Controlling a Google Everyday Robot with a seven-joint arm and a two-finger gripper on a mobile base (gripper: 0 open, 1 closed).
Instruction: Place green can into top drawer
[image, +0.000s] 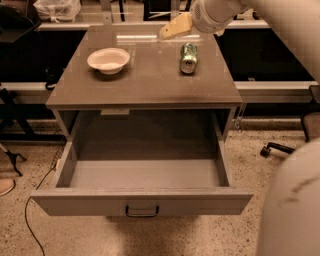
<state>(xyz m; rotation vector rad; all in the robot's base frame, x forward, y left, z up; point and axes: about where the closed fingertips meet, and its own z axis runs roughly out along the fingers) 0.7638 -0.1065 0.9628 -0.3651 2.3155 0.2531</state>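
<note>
The green can (188, 57) lies on its side on the cabinet top (145, 82), toward the right back, one silver end facing me. The top drawer (142, 200) is pulled wide open below, empty inside, with its dark handle (142, 212) at the front centre. My gripper (172, 30) hangs above the back of the cabinet top, up and to the left of the can, not touching it and holding nothing. The white arm reaches in from the upper right.
A white bowl (108, 60) sits on the cabinet top at the left. A large white part of the robot (292, 205) fills the lower right corner. A chair base (272, 149) stands at the right, a black stand and a cable (30, 220) at the left.
</note>
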